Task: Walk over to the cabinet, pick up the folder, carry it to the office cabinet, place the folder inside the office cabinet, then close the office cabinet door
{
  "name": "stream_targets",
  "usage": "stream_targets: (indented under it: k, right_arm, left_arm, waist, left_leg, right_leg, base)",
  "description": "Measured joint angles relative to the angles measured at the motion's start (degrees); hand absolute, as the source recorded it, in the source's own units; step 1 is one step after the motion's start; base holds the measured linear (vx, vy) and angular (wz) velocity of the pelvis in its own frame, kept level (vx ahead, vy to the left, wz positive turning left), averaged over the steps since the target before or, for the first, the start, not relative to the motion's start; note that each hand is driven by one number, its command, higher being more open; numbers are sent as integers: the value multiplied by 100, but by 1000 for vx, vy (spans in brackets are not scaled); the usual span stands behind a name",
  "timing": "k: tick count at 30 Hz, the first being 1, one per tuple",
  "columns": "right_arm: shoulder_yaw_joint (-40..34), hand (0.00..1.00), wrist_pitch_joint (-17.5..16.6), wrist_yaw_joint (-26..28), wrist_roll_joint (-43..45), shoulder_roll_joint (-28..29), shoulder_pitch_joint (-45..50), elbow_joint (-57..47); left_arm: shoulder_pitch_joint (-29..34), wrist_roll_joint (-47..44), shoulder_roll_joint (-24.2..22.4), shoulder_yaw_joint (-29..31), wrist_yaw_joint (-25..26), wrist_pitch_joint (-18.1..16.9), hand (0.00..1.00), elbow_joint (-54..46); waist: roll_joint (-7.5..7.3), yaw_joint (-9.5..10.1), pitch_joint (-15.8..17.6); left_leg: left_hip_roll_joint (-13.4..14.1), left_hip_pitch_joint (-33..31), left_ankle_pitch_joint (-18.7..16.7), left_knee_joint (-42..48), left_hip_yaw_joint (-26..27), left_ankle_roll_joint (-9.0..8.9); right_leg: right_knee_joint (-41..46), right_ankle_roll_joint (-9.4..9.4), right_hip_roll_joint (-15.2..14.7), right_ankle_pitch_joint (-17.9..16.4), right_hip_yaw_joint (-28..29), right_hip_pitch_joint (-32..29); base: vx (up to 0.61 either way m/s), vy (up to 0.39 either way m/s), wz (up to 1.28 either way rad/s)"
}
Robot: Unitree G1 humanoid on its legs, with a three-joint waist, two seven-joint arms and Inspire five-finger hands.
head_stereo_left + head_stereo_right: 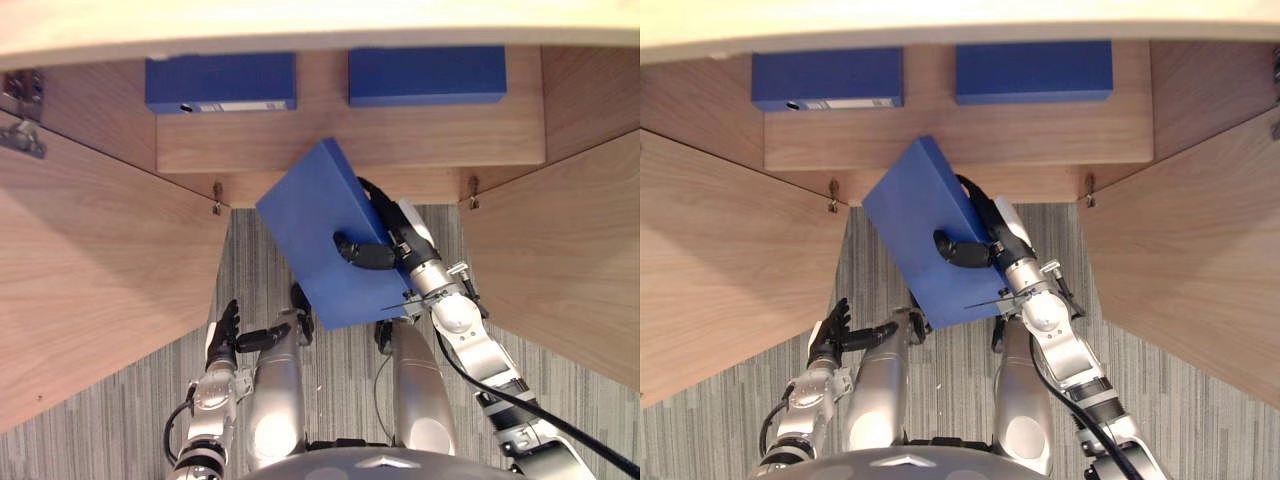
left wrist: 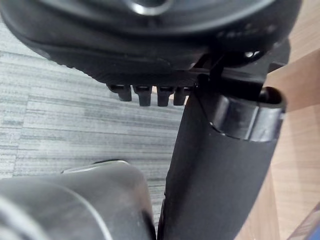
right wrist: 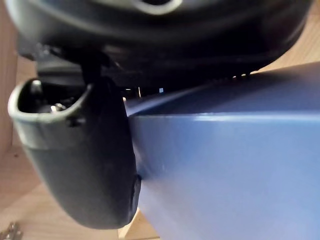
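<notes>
Wooden cabinet (image 1: 350, 140); right robot hand (image 1: 368, 254) grips tilted blue folder (image 1: 310, 220).

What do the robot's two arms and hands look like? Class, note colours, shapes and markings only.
Both arms are silver-grey with smooth, rounded shells. The left arm and the right arm each show a black band between segments. The left hand is dark, with slim fingers and a thumb. The right hand is dark too, with a pale panel on its back.
</notes>
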Motion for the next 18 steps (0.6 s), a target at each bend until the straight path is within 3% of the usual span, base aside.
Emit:
stream_targets:
  k: [6, 9, 18]
  right_arm:
    - [-584, 0, -28, -468, 928, 561, -233, -598]
    - [-1113, 0, -54, -847, 1431, 787, -735, -594]
    - [-1843, 0, -164, -1304, 2732, 864, -1174, -272]
  left_arm:
    - [-255, -118, -245, 28, 107, 21, 100, -438]
    - [-461, -169, -330, 23, 117, 20, 100, -841]
    - [-677, -172, -344, 13, 214, 23, 100, -1189]
  waist:
    - [14, 118, 38]
    - [3, 193, 210]
    - [-1, 289, 340]
  left_leg:
    - [163, -800, -117, 636, -71, 44]
    - [243, -1267, -153, 921, -147, 25]
    - [288, -1769, -159, 1168, -238, -16]
  right_leg:
    - [680, -51, 20, -155, -44, -807]
    - [981, -94, 34, -221, -100, -1249]
    - [1288, -145, 46, -268, -123, -1748]
  base:
    - [-58, -9, -5]
    - [-47, -34, 2]
    - [-15, -14, -1]
